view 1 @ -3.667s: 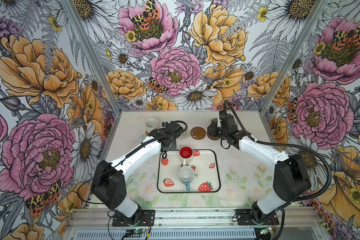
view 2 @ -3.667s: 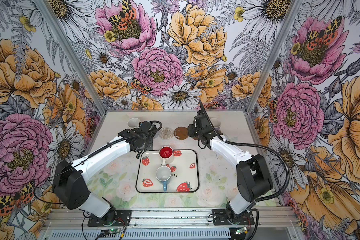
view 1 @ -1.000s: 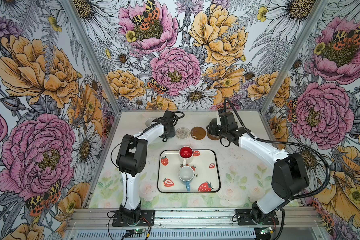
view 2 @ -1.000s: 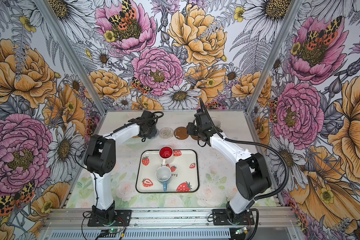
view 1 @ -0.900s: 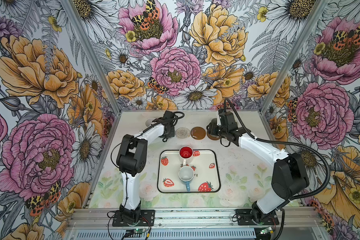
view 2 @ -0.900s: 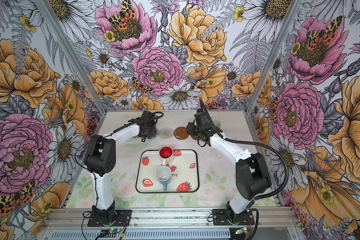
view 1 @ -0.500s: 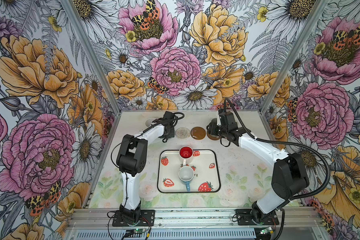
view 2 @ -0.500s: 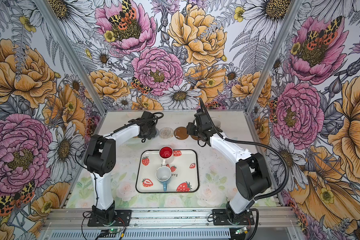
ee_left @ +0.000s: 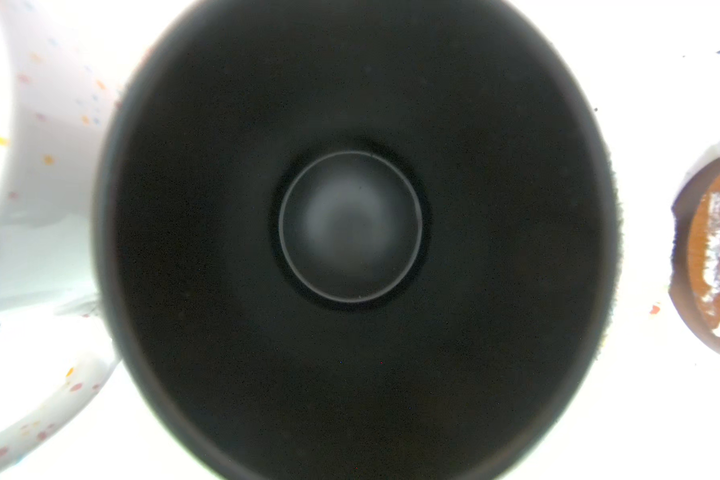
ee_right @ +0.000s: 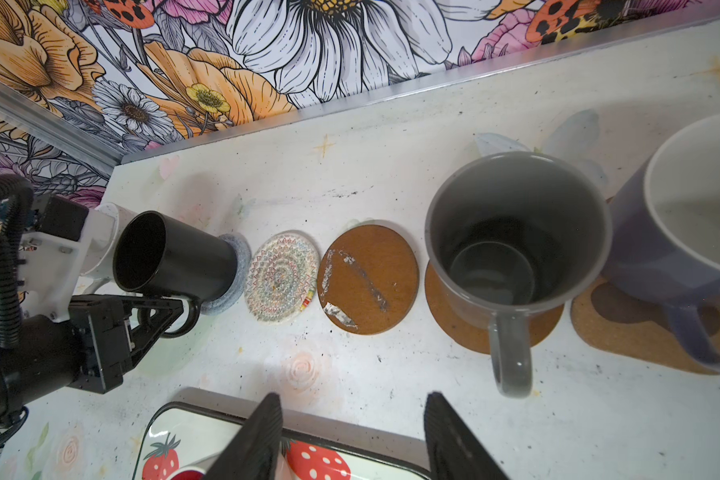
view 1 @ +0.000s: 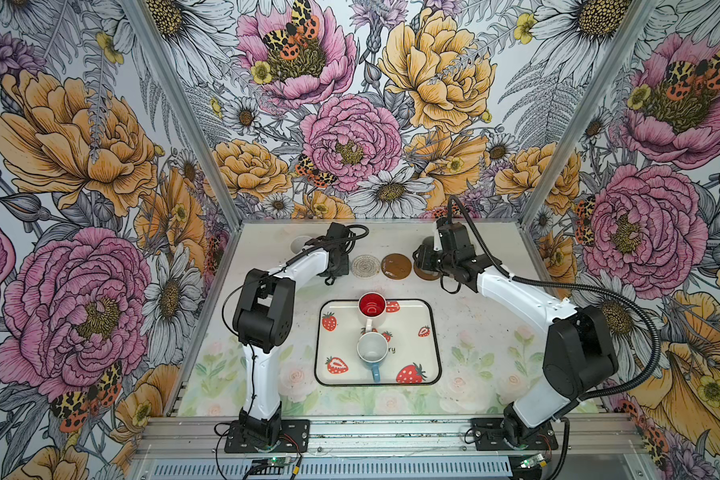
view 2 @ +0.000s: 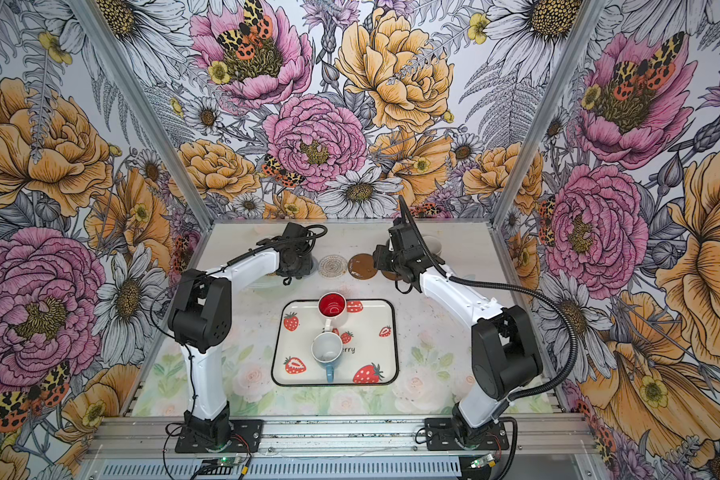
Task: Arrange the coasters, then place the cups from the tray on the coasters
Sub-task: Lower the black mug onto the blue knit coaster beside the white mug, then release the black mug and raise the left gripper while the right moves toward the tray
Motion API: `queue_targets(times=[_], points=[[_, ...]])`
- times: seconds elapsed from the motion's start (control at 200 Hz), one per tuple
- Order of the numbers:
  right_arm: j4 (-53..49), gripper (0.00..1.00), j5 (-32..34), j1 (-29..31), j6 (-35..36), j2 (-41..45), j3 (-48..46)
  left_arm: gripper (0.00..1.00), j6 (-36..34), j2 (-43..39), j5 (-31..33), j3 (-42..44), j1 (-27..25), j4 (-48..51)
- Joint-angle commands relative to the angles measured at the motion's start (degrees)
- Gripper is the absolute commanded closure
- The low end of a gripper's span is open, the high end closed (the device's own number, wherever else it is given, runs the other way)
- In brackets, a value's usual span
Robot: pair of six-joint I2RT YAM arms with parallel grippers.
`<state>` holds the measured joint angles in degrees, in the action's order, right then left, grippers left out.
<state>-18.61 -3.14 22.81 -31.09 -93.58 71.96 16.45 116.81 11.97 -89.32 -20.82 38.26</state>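
While two cups (view 1: 371, 305) (view 1: 371, 349) sit on the tray (view 1: 416, 353), left tool (ee_right: 175, 307) grips one black mug (ee_right: 175, 257); right tool (ee_right: 352, 401) gapes empty.

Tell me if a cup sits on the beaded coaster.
No, the beaded coaster lies bare between the black mug and a bare brown disc.
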Motion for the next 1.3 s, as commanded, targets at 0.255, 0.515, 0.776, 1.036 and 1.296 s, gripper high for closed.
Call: queue_targets(times=[0.255, 0.515, 0.776, 1.036, 1.296], points=[[0.24, 0.43, -0.05, 0.40, -0.46, 0.66, 0.85, 0.57, -0.58, -1.14, 1.87, 1.23, -0.71, -2.21], [0.24, 0.43, 0.66, 1.23, -0.46, 2.25, 0.19, 0.42, 0.28, -4.93, 3.14, 3.55, -0.82, -2.25], [-0.10, 0.43, 0.62, 3.15, -0.64, 3.63, -0.67, 0.40, 3.01, -10.80, 5.58, 6.24, -0.98, -2.53], [-2.15, 0.43, 2.43, 4.94, -0.31, 7.54, -2.73, 0.38, 4.39, -18.33, 9.15, 9.93, -1.92, -4.58], [-4.71, 0.44, 2.96, 9.03, 0.16, 9.70, -3.96, 0.36, 9.31, -25.48, 9.57, 14.39, -2.45, -12.94]])
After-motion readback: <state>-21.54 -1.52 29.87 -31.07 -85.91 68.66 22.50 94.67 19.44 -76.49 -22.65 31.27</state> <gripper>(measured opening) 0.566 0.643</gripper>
